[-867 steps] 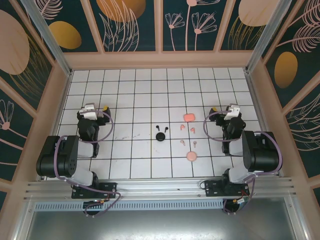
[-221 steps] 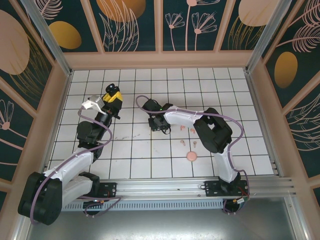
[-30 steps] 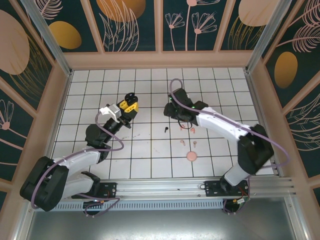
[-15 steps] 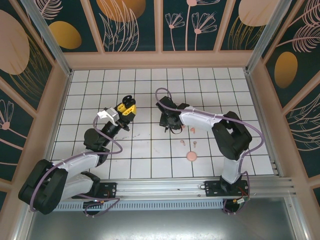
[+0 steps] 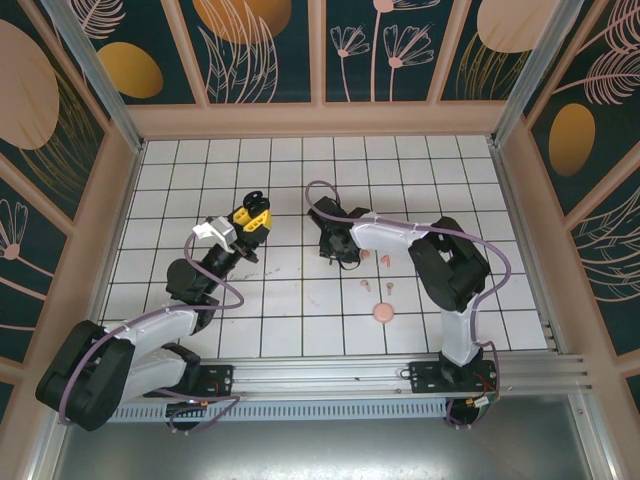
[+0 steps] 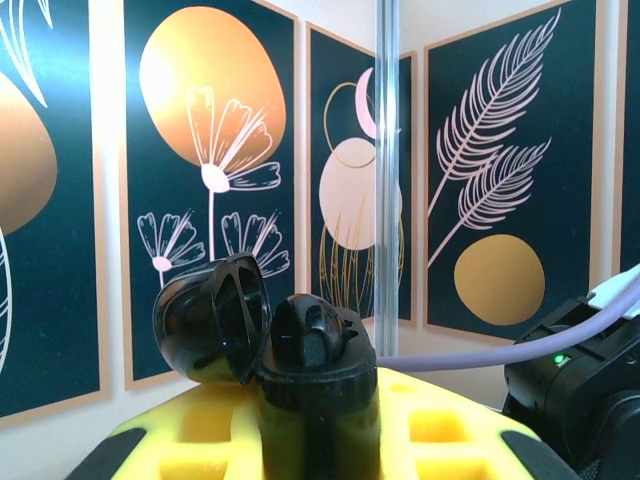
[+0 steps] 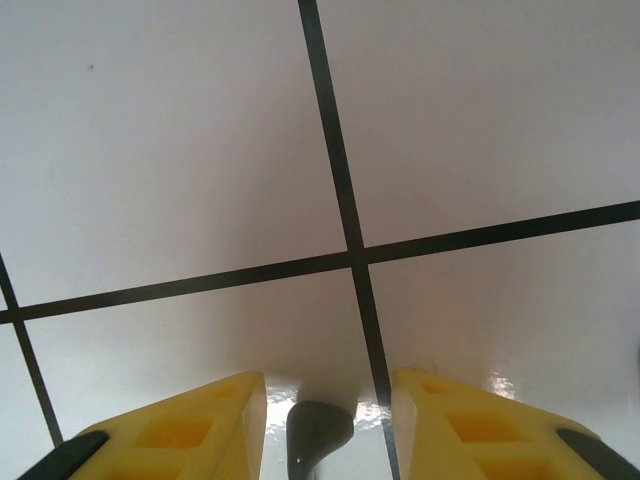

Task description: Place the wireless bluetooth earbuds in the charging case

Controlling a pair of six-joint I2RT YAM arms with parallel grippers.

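Below, white black-gridded tiles (image 5: 300,310); floral wall panels (image 5: 260,45).

The left pincer (image 5: 252,212) is left of the middle of the worktop (image 5: 280,310), and the open charging case (image 6: 312,365) stands between its fingers. To its right, the right pincer (image 7: 327,400) is down at the worktop. An earbud (image 7: 318,432) lies between its fingers, apart from both. A pair of earbuds (image 5: 365,256) lies just right of this pincer, a second pair (image 5: 366,286) nearer, and a closed case (image 5: 383,313) nearest.
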